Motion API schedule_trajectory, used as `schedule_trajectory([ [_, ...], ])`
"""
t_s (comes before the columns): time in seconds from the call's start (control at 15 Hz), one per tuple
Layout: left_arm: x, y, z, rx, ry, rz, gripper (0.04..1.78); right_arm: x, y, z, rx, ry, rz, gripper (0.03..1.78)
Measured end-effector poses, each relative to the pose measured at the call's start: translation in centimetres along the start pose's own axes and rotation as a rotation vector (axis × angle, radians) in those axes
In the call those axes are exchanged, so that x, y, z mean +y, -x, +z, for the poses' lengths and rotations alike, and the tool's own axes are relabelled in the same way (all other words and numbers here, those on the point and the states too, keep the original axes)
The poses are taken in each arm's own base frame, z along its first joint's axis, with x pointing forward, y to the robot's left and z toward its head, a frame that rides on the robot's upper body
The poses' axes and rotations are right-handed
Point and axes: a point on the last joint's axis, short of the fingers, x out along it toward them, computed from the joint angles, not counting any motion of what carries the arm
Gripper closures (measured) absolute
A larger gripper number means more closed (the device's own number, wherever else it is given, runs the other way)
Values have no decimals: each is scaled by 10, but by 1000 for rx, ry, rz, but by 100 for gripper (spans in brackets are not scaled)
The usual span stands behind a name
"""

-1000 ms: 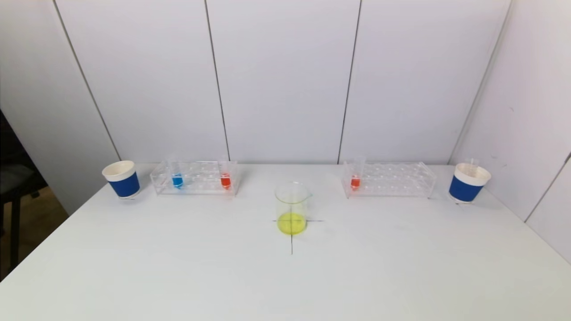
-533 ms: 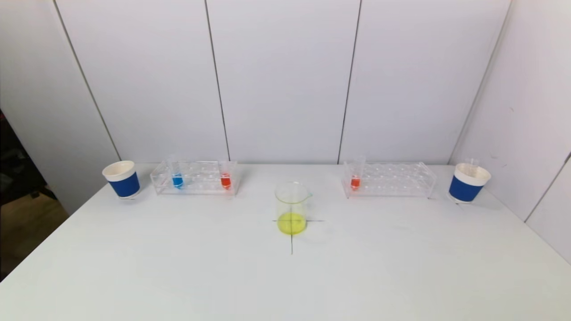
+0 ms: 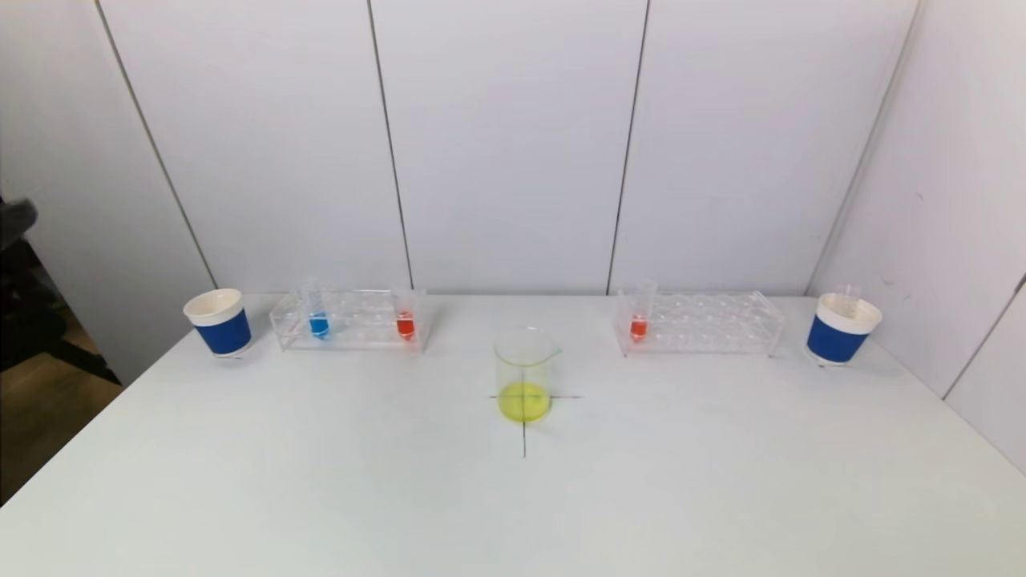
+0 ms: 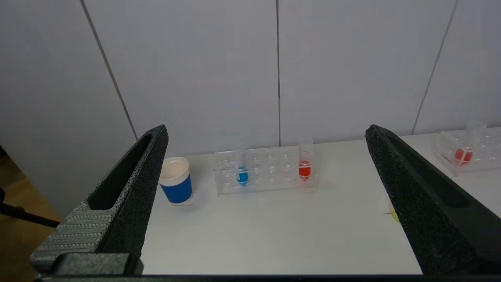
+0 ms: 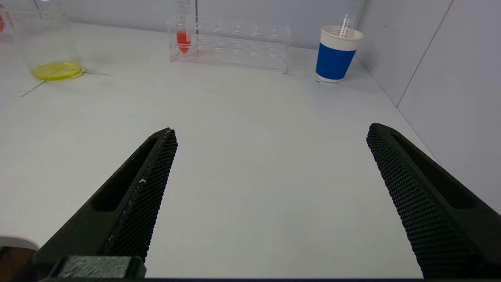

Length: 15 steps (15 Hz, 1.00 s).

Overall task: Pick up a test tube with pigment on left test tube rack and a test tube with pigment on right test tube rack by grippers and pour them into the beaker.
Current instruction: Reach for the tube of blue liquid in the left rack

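Ahead of the left tool (image 4: 266, 133), whose rough black wedge-shaped fingers (image 4: 148, 172) gape wide and empty, stands the clear plastic left test tube rack (image 4: 266, 172) holding a blue-pigment tube (image 4: 242, 174) and a red-pigment tube (image 4: 304, 169). Beyond the right tool (image 5: 270, 133), likewise spread and empty, sit the right test tube rack (image 5: 242, 43), its red tube (image 5: 183, 39), and the glass beaker (image 5: 51, 47) with yellow liquid, on the smooth white bench (image 5: 250, 117).

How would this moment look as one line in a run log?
left pincer: open, empty | right pincer: open, empty | tubes: racked | beaker: yellow liquid | stage: pre-pick
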Motion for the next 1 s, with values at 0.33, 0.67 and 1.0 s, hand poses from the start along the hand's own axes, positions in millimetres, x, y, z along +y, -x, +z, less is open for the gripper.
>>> schedule_trajectory([
  [0.33,9,-94,-25,93,19,16,6,0,0,0,0,0,0,5],
  [0.67,23,-162,-68,128,22,19,6,0,0,0,0,0,0,5],
  [1.0,34,-206,-122,153,26,5,6,0,0,0,0,0,1,5],
])
